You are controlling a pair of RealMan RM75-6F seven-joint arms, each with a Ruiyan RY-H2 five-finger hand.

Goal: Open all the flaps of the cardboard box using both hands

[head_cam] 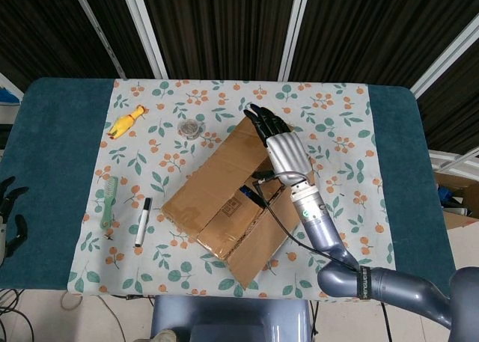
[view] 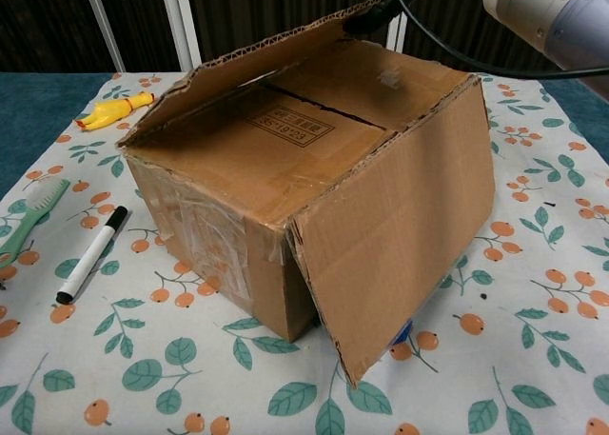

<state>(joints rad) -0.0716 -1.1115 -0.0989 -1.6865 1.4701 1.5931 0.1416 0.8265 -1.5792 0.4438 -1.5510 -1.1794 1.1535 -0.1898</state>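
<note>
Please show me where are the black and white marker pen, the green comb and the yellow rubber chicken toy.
Black and white marker pen (view: pixel 90 254): chest view, middle of its white barrel.
Green comb (head_cam: pixel 109 200): head view, middle of its body.
Yellow rubber chicken toy (head_cam: pixel 127 122): head view, middle of its body.

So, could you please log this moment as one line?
right hand: lifting far flap | near flap: hanging open | inner flaps: shut | left hand: idle

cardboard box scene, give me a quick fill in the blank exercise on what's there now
1. The robot's ____ hand lifts a long flap of the cardboard box.
2. The flap nearest the chest camera hangs ____ against the box's side.
3. The black-capped marker lies on the table between the box and the green ____.
4. The yellow rubber chicken lies to the ____ of the box in the head view.

Missing words: right; down; comb; left
</note>
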